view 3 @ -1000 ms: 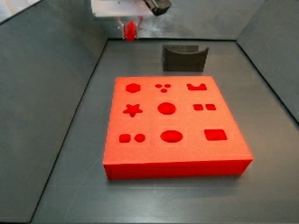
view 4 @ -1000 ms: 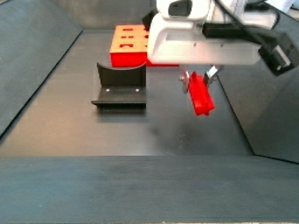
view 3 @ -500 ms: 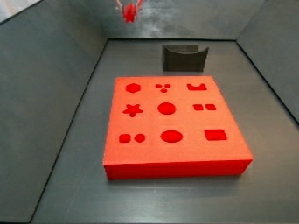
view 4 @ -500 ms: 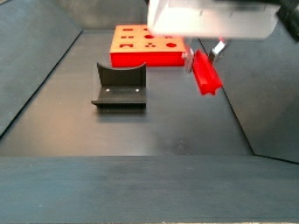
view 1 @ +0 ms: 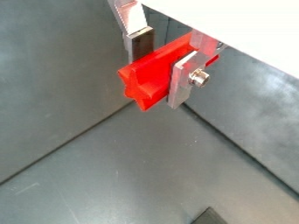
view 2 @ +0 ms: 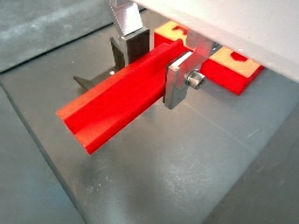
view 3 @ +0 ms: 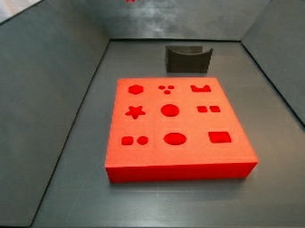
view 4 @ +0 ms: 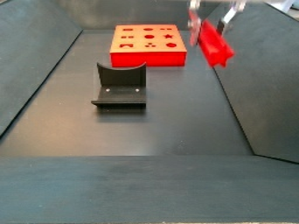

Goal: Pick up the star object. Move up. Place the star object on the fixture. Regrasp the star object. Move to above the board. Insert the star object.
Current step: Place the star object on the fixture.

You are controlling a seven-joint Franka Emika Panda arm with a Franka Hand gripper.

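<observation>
My gripper [view 1: 162, 61] is shut on the star object [view 1: 149, 77], a bright red prism held crosswise between the silver fingers [view 1: 184, 80]. In both wrist views it hangs well above the dark floor. A side view shows the star object [view 4: 212, 44] high at the right, under the gripper [view 4: 215, 16], which is cut off by the picture's edge. The dark fixture [view 4: 119, 85] stands on the floor below and to the left. The red board [view 3: 176, 125] lies flat with its star recess [view 3: 136, 112] open. The fixture [view 3: 187, 59] stands behind the board.
Grey sloping walls [view 4: 35, 70] close in the floor on both sides. Behind the held piece a wrist view shows a corner of the board [view 2: 233, 70] and part of the fixture [view 2: 87, 81].
The gripper has risen steadily with the star object in it. It has left one side view almost entirely and climbed to the upper edge of the other.
</observation>
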